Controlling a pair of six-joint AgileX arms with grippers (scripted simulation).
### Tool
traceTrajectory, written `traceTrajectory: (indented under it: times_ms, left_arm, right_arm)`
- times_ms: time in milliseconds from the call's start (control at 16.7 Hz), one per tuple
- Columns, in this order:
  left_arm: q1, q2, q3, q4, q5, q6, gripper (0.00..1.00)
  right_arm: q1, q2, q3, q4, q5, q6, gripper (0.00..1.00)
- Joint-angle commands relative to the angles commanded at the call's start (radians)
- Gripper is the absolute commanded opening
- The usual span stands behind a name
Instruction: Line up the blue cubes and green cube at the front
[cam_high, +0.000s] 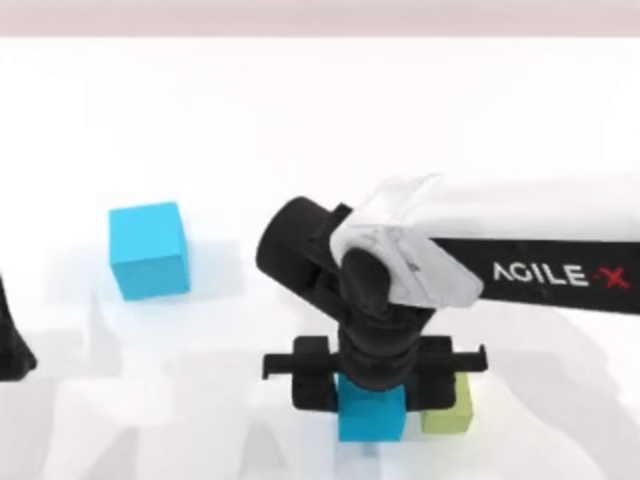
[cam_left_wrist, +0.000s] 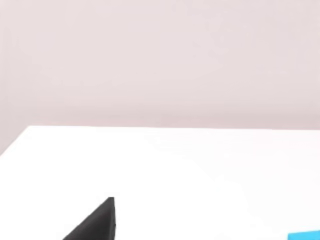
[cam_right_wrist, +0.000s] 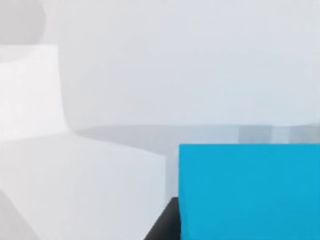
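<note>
Blue cube (cam_high: 371, 413) under right pincer (cam_high: 372, 392), grip unclear, green cube (cam_high: 447, 410) just to its right.

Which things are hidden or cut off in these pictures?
- Right gripper: top view, its own wrist covers the fingertips; open or shut is unclear.
- Blue cube below it: top view, partly covered; right wrist view, cut by the edge.
- Green cube: partly under the gripper.
- Left gripper: cut by the top view's left edge.
</note>
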Motion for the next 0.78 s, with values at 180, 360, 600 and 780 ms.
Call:
traceTrajectory:
  times_ms: [180, 360, 600, 780]
  left_arm:
    - [0.000, 0.000, 0.000, 0.000, 0.000, 0.000, 1.00]
    - [0.000, 0.000, 0.000, 0.000, 0.000, 0.000, 1.00]
    - [0.000, 0.000, 0.000, 0.000, 0.000, 0.000, 1.00]
    - [0.000, 0.000, 0.000, 0.000, 0.000, 0.000, 1.00]
  right_arm:
    - [0.000, 0.000, 0.000, 0.000, 0.000, 0.000, 0.08]
    - [0.000, 0.000, 0.000, 0.000, 0.000, 0.000, 0.30]
    - [0.000, 0.000, 0.000, 0.000, 0.000, 0.000, 0.60]
    - [0.000, 0.000, 0.000, 0.000, 0.000, 0.000, 0.83]
